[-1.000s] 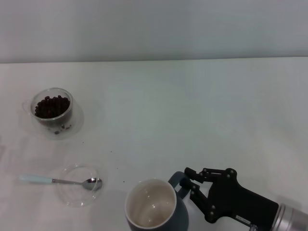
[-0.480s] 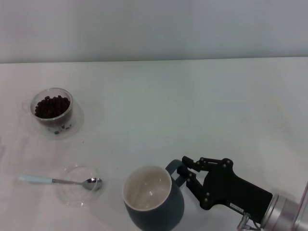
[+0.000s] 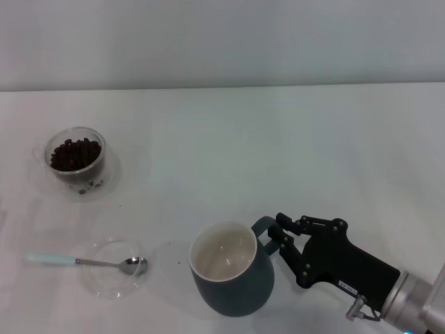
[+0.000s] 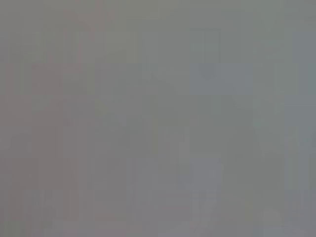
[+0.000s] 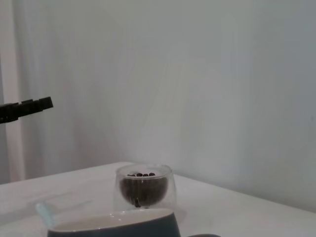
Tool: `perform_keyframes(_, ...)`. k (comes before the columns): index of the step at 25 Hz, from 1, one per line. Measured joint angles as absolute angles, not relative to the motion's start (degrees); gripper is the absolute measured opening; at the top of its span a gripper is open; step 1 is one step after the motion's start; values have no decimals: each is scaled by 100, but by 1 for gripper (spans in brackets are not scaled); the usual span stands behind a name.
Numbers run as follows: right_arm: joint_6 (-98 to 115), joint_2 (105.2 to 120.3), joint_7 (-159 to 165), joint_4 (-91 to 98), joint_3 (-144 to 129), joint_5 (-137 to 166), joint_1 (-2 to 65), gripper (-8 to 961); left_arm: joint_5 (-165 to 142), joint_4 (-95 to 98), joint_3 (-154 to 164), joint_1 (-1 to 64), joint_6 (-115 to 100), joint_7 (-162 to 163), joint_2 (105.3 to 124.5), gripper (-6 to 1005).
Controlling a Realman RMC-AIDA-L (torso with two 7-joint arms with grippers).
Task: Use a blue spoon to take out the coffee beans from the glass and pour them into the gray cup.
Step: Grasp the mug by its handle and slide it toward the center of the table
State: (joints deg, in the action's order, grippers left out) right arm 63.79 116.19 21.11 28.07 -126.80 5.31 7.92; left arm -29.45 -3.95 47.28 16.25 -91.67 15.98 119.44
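On the white table (image 3: 278,153), the glass (image 3: 76,161) of coffee beans (image 3: 73,153) sits far left, the blue spoon (image 3: 83,261) resting across a shallow glass dish (image 3: 111,268) nearer the robot. Right of them, the right gripper (image 3: 278,240) clamps the gray cup (image 3: 233,278) by its handle. The left gripper is out of view.

Bare lab-style test setup, plain white table (image 3: 278,153), blank pale wall (image 3: 222,42), no household furnishings

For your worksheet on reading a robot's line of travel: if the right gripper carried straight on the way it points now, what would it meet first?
The right gripper points toward the robot's left, and its jaws already close on the handle of the gray cup. Beyond the cup, the line runs roughly toward the glass of coffee beans, though depth is uncertain.
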Motion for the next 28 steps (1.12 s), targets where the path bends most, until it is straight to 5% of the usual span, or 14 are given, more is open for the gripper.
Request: perform_keyframes(28,5987,11619,1671,2749,-13307,-571,947,163,-2944,-395,4729,1611,-9167,1616,11962,888)
